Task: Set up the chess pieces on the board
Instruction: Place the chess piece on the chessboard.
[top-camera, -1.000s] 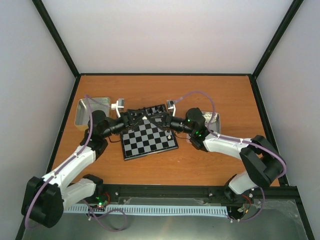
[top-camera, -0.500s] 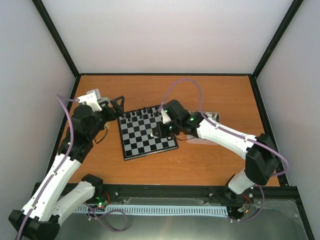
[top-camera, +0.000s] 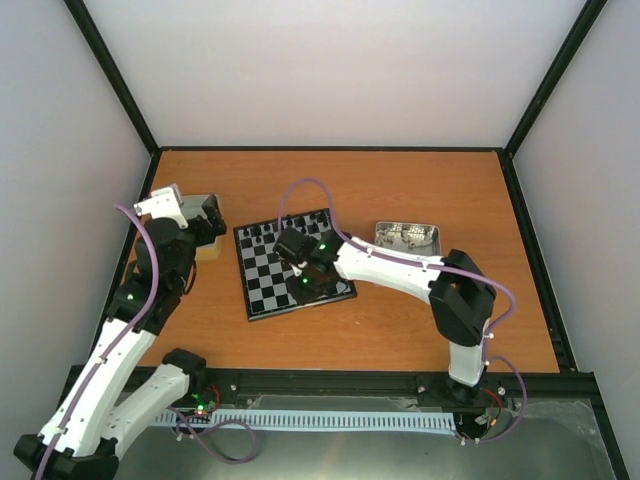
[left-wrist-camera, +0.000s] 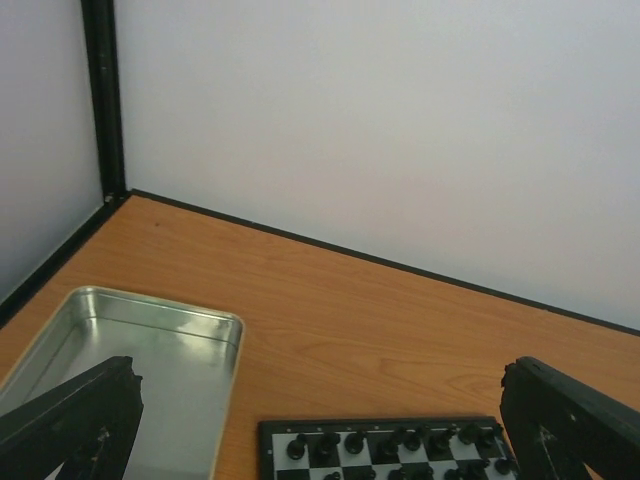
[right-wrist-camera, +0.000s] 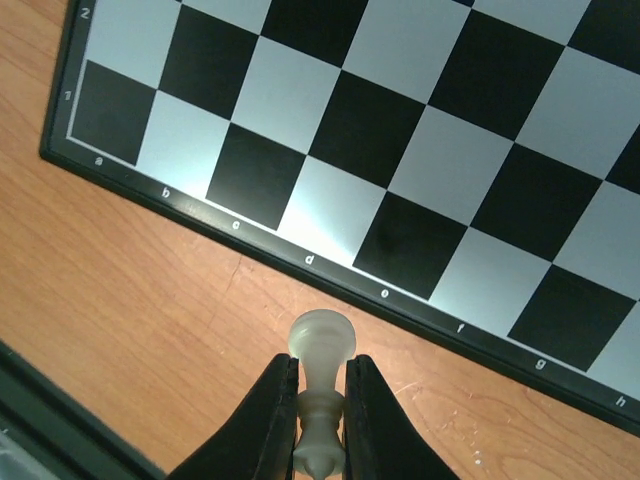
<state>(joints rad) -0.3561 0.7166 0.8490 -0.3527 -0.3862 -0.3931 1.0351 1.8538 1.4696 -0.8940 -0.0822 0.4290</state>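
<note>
The board (top-camera: 262, 285) lies left of the table's middle, with black figures (top-camera: 262, 232) on its far rows. My right gripper (right-wrist-camera: 320, 420) is shut on one cream-white chess piece (right-wrist-camera: 320, 345), base pointing ahead, held over the bare table just outside the board's (right-wrist-camera: 400, 150) lettered near edge by d and e. From above, that gripper (top-camera: 310, 283) hangs over the board's near right part. My left gripper (left-wrist-camera: 320, 430) stands wide open with nothing in it, fingers (left-wrist-camera: 70, 420) at the frame's bottom corners, high near the board's far left corner (top-camera: 208, 225).
An empty silver tray (left-wrist-camera: 150, 340) sits left of the board, under my left arm. A second silver tray (top-camera: 408, 237) right of the board holds several small pieces. Black rails and white walls enclose the table.
My left gripper drew back from the board to the left tray side and opened wide. My right arm came down over the board to its near edge, carrying the white piece.
</note>
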